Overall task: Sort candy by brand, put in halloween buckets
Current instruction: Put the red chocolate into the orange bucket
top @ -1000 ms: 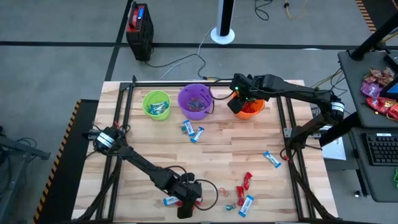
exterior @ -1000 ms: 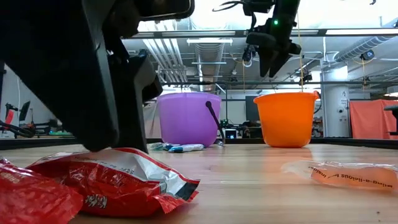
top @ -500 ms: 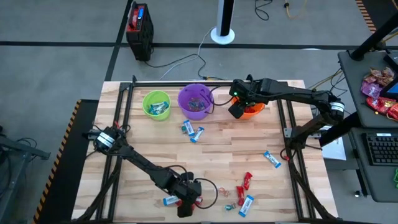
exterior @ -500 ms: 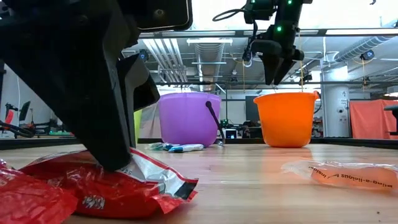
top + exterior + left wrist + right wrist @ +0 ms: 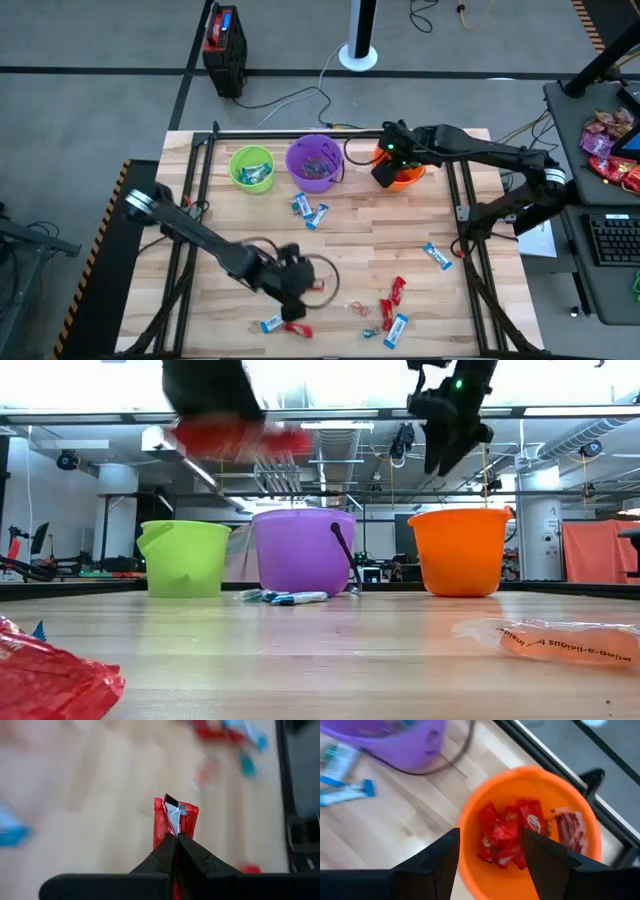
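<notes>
My left gripper [image 5: 296, 296] hangs above the table's near middle, shut on a red candy [image 5: 175, 816]; in the low view it is a red blur [image 5: 236, 438] high up. My right gripper [image 5: 490, 865] stands open above the orange bucket [image 5: 408, 178], which holds red candy [image 5: 507, 837]. The lime green bucket [image 5: 251, 167] and the purple bucket [image 5: 315, 162] stand in a row with it at the far side. Loose blue-and-white candy [image 5: 310, 210] and red candy [image 5: 392, 298] lie on the wood. My left gripper pinches the red candy between its two shut fingers around the middle of the wrapper [image 5: 175, 829]. Part of the wrapper sticks out past the fingertips, its torn silver end farthest out. The fingers slant downward. The candy is lifted clear of the table.
More candy lies near the front edge: a blue-and-white one [image 5: 270, 323], a red one [image 5: 297, 329], another blue-and-white one [image 5: 397, 328] and one at the right [image 5: 437, 256]. A clear orange-tinted wrapper [image 5: 560, 640] lies close to the low camera. Black frame rails [image 5: 190, 200] border the table.
My left gripper has taken hold of a red candy lying near the table's front edge, then risen and drawn toward the far edge. The candy has been lifted clear of the wood; a second red wrapper stays on the table.
</notes>
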Robot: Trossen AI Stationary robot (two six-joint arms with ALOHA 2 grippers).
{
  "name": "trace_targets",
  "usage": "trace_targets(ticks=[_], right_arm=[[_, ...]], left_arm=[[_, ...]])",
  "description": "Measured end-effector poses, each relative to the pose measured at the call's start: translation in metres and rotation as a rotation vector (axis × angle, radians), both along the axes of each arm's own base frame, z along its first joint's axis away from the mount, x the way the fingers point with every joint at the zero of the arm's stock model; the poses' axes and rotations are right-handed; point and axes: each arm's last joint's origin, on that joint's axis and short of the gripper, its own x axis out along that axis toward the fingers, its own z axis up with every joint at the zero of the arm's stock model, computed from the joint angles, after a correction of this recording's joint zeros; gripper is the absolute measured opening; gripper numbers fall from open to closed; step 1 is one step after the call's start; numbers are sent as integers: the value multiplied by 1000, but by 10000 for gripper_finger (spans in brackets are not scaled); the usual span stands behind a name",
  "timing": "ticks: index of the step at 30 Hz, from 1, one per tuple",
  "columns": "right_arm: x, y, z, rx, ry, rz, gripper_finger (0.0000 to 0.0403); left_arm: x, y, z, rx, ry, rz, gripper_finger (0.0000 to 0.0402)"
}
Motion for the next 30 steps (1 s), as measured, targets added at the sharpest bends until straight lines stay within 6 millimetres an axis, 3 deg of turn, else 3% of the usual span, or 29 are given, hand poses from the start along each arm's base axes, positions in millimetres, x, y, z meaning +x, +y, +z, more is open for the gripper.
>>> trace_targets(ticks=[3, 8, 11, 14, 18, 22, 27, 30], right_arm=[[-1, 9, 16, 7, -145, 110, 203], [13, 36, 48, -3, -573, 490, 203], [21, 55, 66, -83, -827, 661, 203], [27, 70, 78, -153, -1027, 721, 203], [36, 84, 81, -186, -1166, 765, 203], [42, 91, 80, -193, -1199, 779, 203], [45, 92, 75, -168, -1161, 760, 203], [43, 92, 68, -113, -1089, 741, 203]], left_arm=[[-10, 23, 32, 87, -115, 133, 0], [-16, 66, 83, 206, -380, 352, 0], [-17, 77, 114, 217, -557, 350, 0], [-18, 82, 135, 258, -683, 322, 0], [-18, 84, 148, 329, -770, 326, 0], [-17, 86, 154, 374, -805, 319, 0], [-19, 88, 151, 375, -765, 316, 0], [-25, 89, 136, 342, -623, 288, 0]])
